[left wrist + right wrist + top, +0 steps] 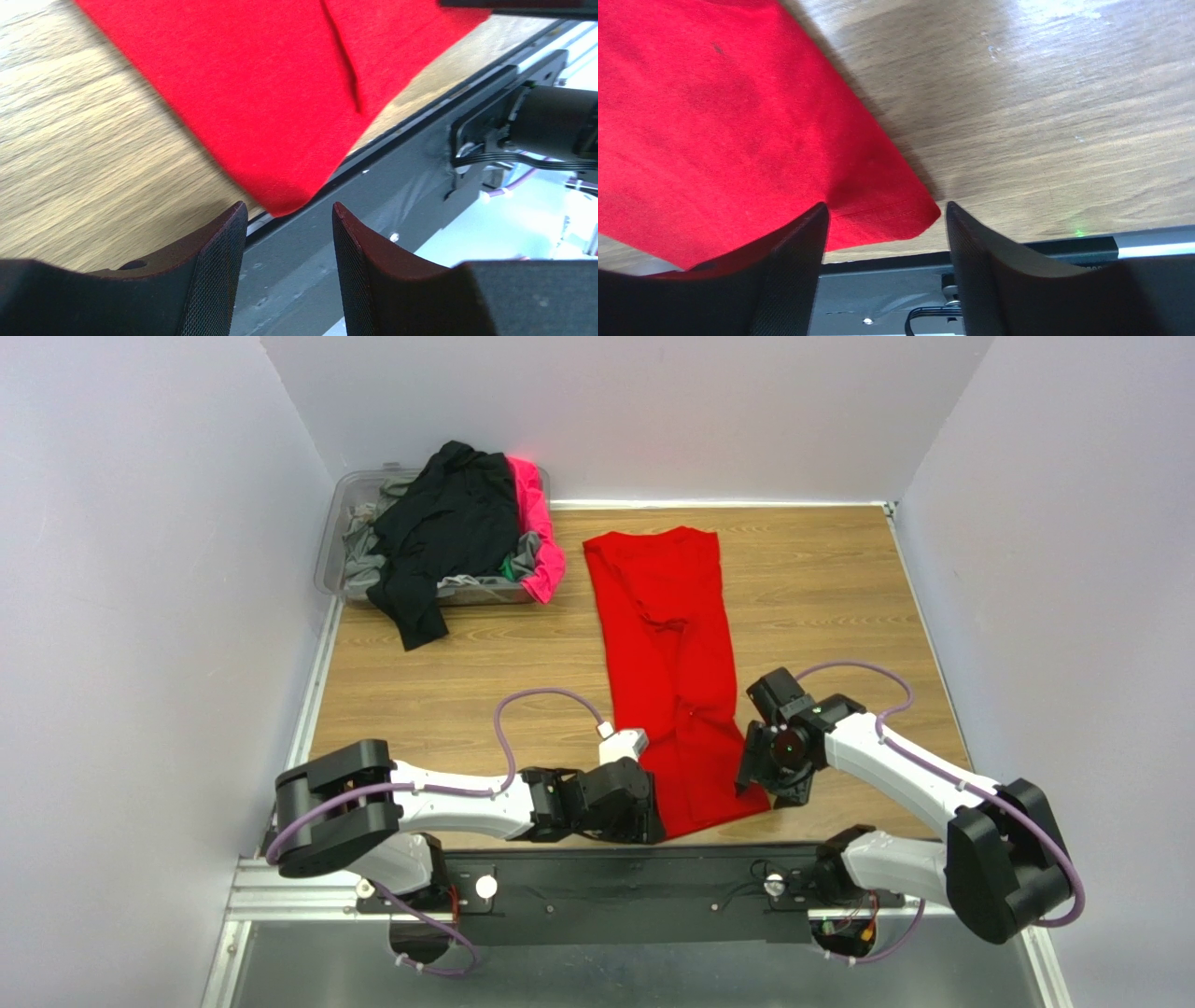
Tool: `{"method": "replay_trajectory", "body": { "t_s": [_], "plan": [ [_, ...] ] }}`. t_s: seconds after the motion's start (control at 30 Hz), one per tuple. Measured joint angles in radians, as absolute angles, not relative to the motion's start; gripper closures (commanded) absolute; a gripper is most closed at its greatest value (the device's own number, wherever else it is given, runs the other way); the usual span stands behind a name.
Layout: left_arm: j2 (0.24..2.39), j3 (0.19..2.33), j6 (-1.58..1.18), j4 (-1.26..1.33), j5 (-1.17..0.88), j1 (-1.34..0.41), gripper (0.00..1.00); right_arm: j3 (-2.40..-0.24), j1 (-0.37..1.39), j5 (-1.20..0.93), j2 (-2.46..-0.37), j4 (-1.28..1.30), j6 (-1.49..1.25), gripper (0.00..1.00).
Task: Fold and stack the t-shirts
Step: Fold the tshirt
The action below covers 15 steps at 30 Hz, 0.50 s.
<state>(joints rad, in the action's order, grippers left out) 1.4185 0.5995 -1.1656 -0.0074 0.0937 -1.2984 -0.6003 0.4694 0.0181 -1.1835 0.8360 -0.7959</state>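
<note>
A bright red t-shirt [671,665] lies folded lengthwise into a long strip down the middle of the wooden table, its hem near the front edge. My left gripper [648,812] is open and empty at the hem's near left corner [284,199]. My right gripper [753,763] is open and empty at the hem's near right corner [906,210]. Both hem corners lie just ahead of the fingertips. A black shirt [442,532], a hot pink shirt [540,532] and grey cloth [362,553] are heaped in a bin at the back left.
The clear plastic bin [341,518] stands against the left wall at the back. A black metal rail [631,875] runs along the table's front edge under the hem. White walls enclose the table on three sides.
</note>
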Motion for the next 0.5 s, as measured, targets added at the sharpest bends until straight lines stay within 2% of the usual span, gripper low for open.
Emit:
{"method": "replay_trajectory", "body": {
  "t_s": [0.13,0.2,0.5],
  "plan": [
    [1.419,0.598,-1.18,0.023,0.093,-1.298,0.44,-0.599,0.469,0.021,-1.184,0.84,-0.802,0.43],
    [1.419,0.593,-1.19,0.04,0.091,-1.298,0.44,-0.598,0.469,0.022,-1.184,0.84,-0.805,0.51],
    [1.418,0.558,-1.225,0.081,0.071,-1.278,0.44,-0.598,0.469,0.03,-1.184,0.84,-0.812,0.64]
  ]
}}
